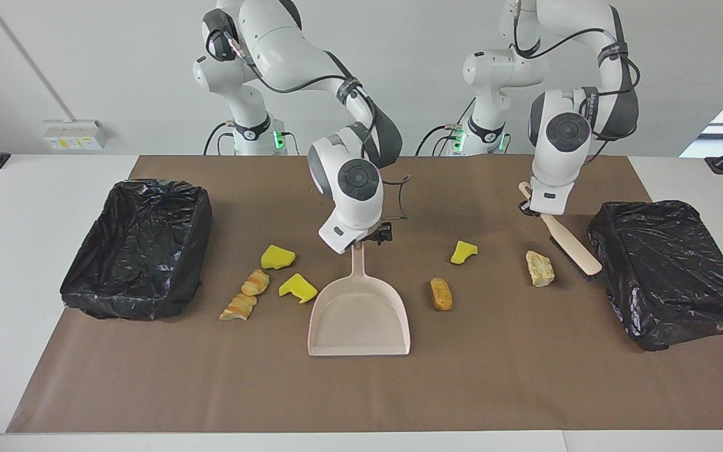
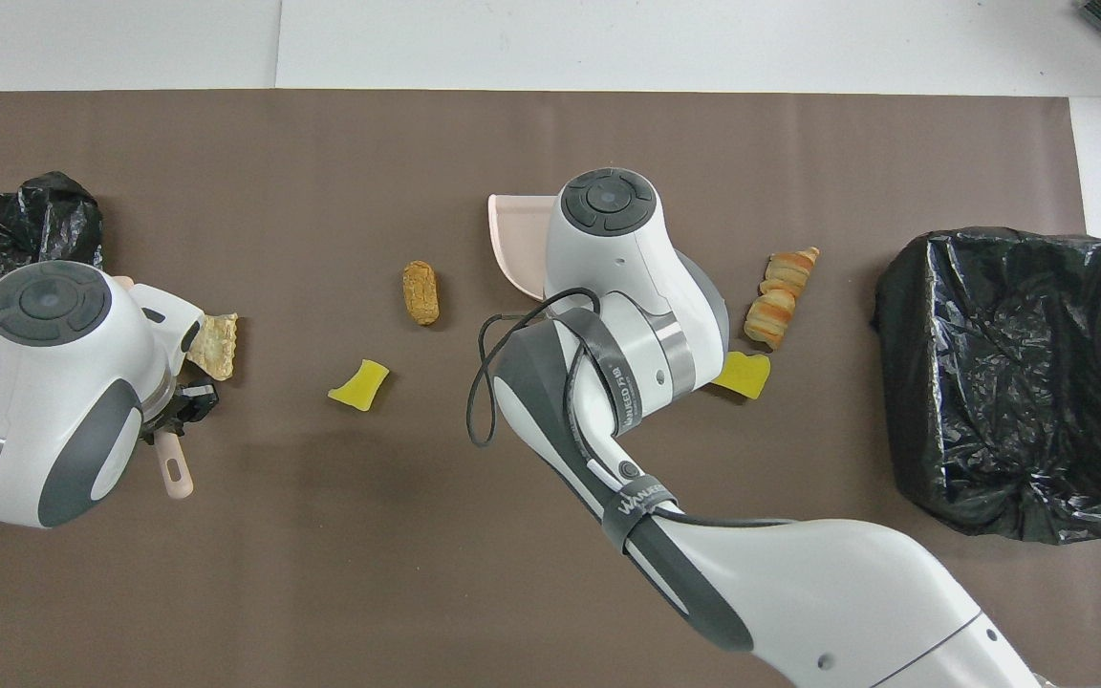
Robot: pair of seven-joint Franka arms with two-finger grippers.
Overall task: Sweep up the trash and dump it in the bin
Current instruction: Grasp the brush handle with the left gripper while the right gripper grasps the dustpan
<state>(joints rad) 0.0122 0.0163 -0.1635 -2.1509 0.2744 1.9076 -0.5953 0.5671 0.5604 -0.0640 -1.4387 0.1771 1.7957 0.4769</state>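
The trash lies scattered on the brown mat: yellow sponge chunks (image 1: 277, 257) (image 1: 297, 287) (image 1: 463, 251), croissant-like pieces (image 1: 246, 295), an orange bread piece (image 1: 441, 293) and a tan chunk (image 1: 540, 269). The beige dustpan (image 1: 359, 314) lies flat mid-table, its handle pointing toward the robots. My right gripper (image 1: 378, 236) is open at the handle's upper end. My left gripper (image 1: 532, 204) is shut on the brush (image 1: 572, 248). The brush slants down, bristles low between the tan chunk and the bin (image 1: 669, 270). In the overhead view the left wrist hides the brush head.
Two black-bagged bins stand at the mat's ends, one (image 1: 139, 248) toward the right arm's end, the other (image 2: 53, 205) toward the left arm's end. The right arm (image 2: 627, 315) hides most of the dustpan from above.
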